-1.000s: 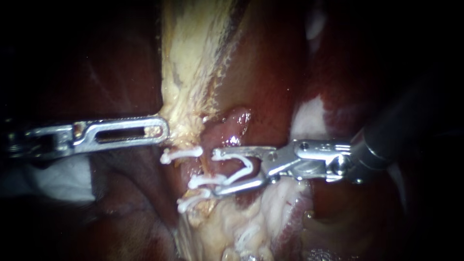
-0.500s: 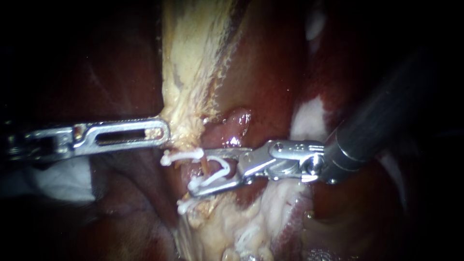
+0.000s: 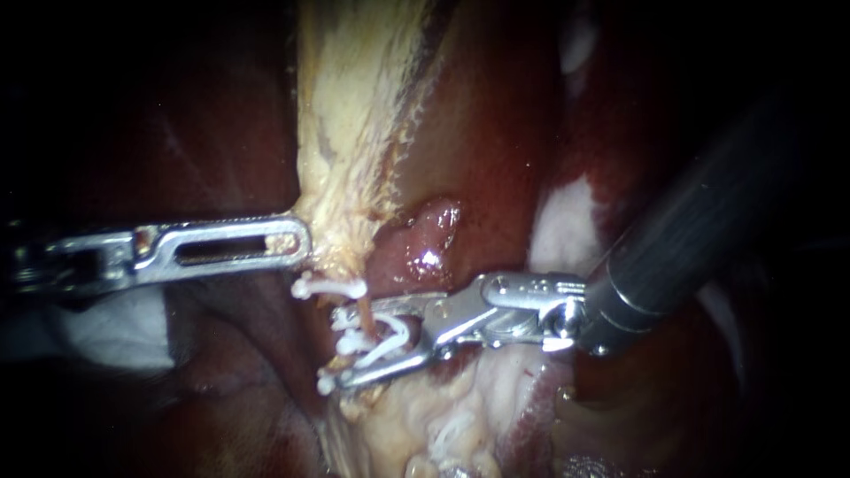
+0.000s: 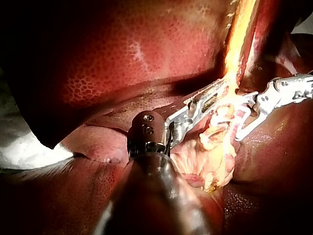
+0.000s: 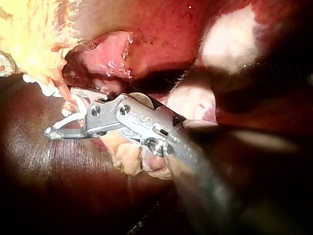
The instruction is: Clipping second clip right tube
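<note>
White plastic shows between the jaws of the right instrument (image 3: 345,347): the loaded clip (image 3: 396,338) sits spread in a V, its two legs seated against the upper and lower jaw. The jaws therefore stand apart yet hold that clip from both sides, and it is not yet squeezed closed.

Over the last second this instrument has slid forward along its own line. A second ago its tips stopped short of the thin orange tube (image 3: 364,310). Now the tube runs across the gap between the jaws, ahead of the clip's hinge, with the upper jaw above it and the lower jaw's tip past it on the far side. A placed clip (image 3: 329,286) already crosses the strand just above the upper jaw. More white pieces lie close to the lower jaw's tip, too tangled to separate.

The left instrument (image 3: 297,239) has not shifted. Its slotted jaws are closed on the edge of the pale fatty tissue (image 3: 341,133) just above the placed clip, holding it taut.

My judgement is that the approach is done and the tube is enclosed, so closing the jaws to lock the clip is the remaining step. The main risk is catching a neighbouring clip in the bite, since they sit so close.
</note>
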Available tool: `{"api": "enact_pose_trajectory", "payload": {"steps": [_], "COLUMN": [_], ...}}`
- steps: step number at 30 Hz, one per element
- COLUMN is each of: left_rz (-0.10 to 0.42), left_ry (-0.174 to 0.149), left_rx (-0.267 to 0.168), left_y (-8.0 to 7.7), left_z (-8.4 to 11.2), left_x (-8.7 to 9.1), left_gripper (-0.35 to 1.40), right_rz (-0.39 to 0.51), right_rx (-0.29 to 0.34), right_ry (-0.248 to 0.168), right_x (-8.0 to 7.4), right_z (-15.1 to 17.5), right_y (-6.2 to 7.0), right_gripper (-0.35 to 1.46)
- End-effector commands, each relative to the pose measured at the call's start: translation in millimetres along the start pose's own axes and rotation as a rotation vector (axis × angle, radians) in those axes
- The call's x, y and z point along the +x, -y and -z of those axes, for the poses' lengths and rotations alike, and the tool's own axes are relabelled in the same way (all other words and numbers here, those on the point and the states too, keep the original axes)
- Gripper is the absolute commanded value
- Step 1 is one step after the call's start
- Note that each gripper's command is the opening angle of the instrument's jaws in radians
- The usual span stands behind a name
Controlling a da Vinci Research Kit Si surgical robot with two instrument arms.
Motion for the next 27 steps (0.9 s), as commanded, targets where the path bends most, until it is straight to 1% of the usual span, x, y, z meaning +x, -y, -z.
{"api": "enact_pose_trajectory", "payload": {"steps": [1, 2, 4, 5, 6, 7, 9, 12, 27], "left_rz": [0.0, 0.0, 0.0, 0.0, 0.0, 0.0, 0.0, 0.0, 0.001], "left_ry": [0.0, 0.0, 0.0, 0.0, 0.0, 0.0, 0.0, 0.0, 0.001], "left_rx": [0.001, 0.001, 0.001, 0.001, 0.001, 0.001, 0.0, 0.0, 0.0], "left_y": [0.0, 0.0, 0.0, 0.0, 0.0, 0.0, 0.0, 0.0, 0.0], "left_z": [0.0, 0.0, -0.1, -0.1, -0.1, -0.1, -0.1, -0.1, -0.3], "left_x": [0.0, 0.0, 0.0, 0.0, 0.0, 0.0, 0.0, 0.0, 0.0], "left_gripper": [-0.35, -0.35, -0.35, -0.35, -0.35, -0.35, -0.35, -0.35, -0.35], "right_rz": [-0.001, -0.001, -0.014, -0.015, -0.022, -0.03, -0.035, -0.041, -0.04], "right_rx": [-0.016, -0.031, -0.056, -0.075, -0.091, -0.109, -0.131, -0.145, -0.144], "right_ry": [-0.002, -0.008, 0.002, 0.019, 0.037, 0.066, 0.091, 0.09, 0.091], "right_x": [-0.1, -0.1, 0.0, 0.1, 0.2, 0.3, 0.5, 0.8, 0.6], "right_z": [0.1, 0.1, 0.3, 0.5, 0.7, 0.9, 1.2, 1.6, 1.7], "right_y": [-0.1, -0.2, -0.4, -0.5, -0.5, -0.5, -0.5, -0.5, -0.4], "right_gripper": [0.35, 0.26, -0.1, -0.33, -0.35, -0.35, -0.35, -0.35, -0.35]}}
